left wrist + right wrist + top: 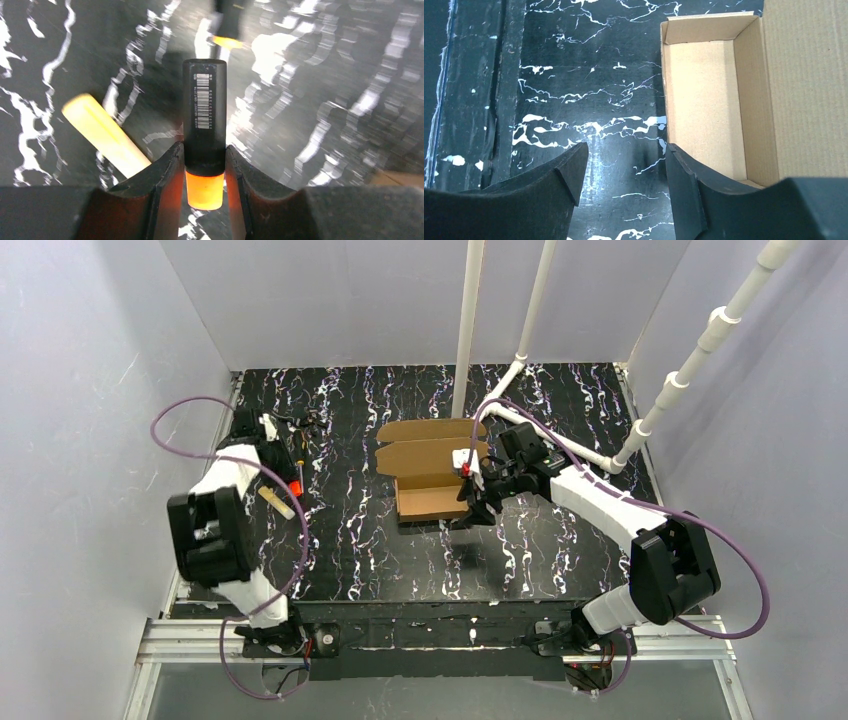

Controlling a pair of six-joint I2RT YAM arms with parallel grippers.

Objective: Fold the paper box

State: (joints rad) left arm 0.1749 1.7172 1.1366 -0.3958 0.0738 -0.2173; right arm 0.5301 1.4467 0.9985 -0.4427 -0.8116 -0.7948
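On the black white-veined table [350, 540], the brown cardboard paper box [430, 480] sits as an open tray; the right gripper [627, 146], jaws wide and empty at the box's right end, should straddle that wall squarely, while the left gripper [204, 146], well left of the box, pinches a black orange-tipped marker [204, 100].

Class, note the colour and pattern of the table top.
The table top is black with white marble-like streaks; the top external view shows it best.

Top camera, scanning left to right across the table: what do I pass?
Wooden stick → orange-ended marker → paper box → right gripper at the box's right edge → jointed white pipe.
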